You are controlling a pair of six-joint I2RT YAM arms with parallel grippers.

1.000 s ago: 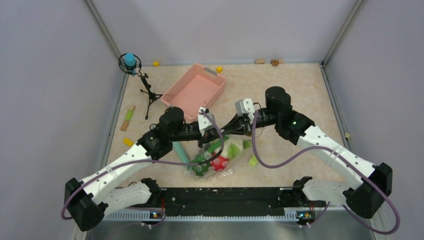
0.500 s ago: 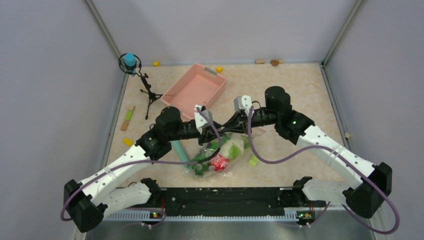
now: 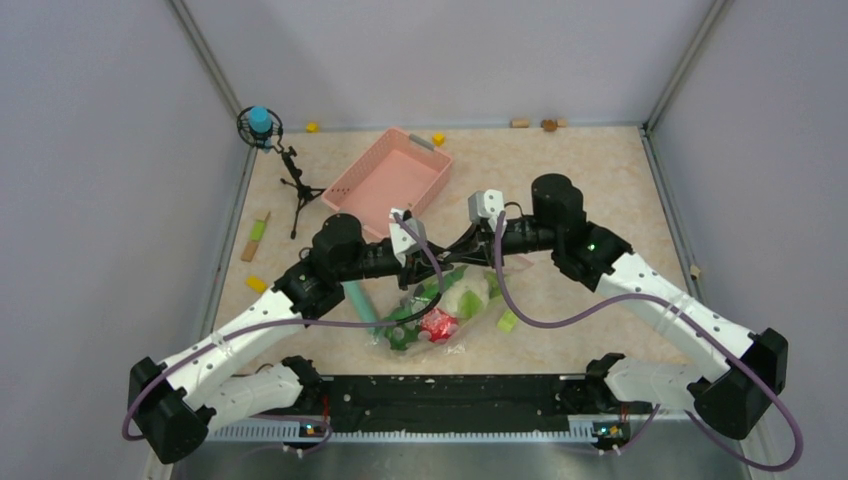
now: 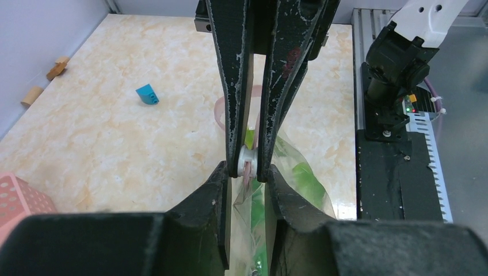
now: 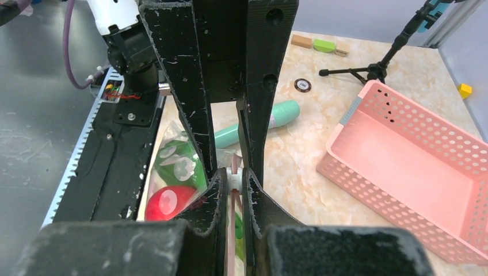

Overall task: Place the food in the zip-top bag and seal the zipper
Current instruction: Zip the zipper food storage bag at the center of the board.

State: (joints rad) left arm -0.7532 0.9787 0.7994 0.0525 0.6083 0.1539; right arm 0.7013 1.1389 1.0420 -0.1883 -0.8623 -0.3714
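So the right gripper (image 5: 233, 175) is pinched down tight on the zipper (image 5: 232, 201), barely any gap between the jaws. There's a small white bit caught right at the tips, and I can't tell if it's a slider or just part of the strip. The left gripper (image 4: 247, 171) comes in nose to nose from the other side. It's closed on the top edge of the bag (image 3: 445, 312) with a slightly wider gap, and the plastic runs down between its fingers. My read is that one side anchors the mouth while the other presses or runs along the strip, since a floppy bag would just slide away if only one gripper pushed on it. Holding it by the mouth also lets the bag hang and slump toward the table (image 3: 560, 170), so the weight sits at the bottom and the mouth gets pulled straight. The food looks to be in already: tomato (image 3: 437, 323), cauliflower (image 3: 465, 295) and the dark green pieces (image 3: 400, 335) all show through the plastic below the grippers. I'd call this the sealing step, not the loading one. I can't see how much of the strip is actually closed, the fingers cover it. A small yellow-green piece (image 3: 508, 320) lies just beside the bag and I can't say whether it counts as food. The teal stick (image 3: 358, 300) lies next to the bag on the left, and the basket (image 3: 385, 180) sits well behind, out of the way.
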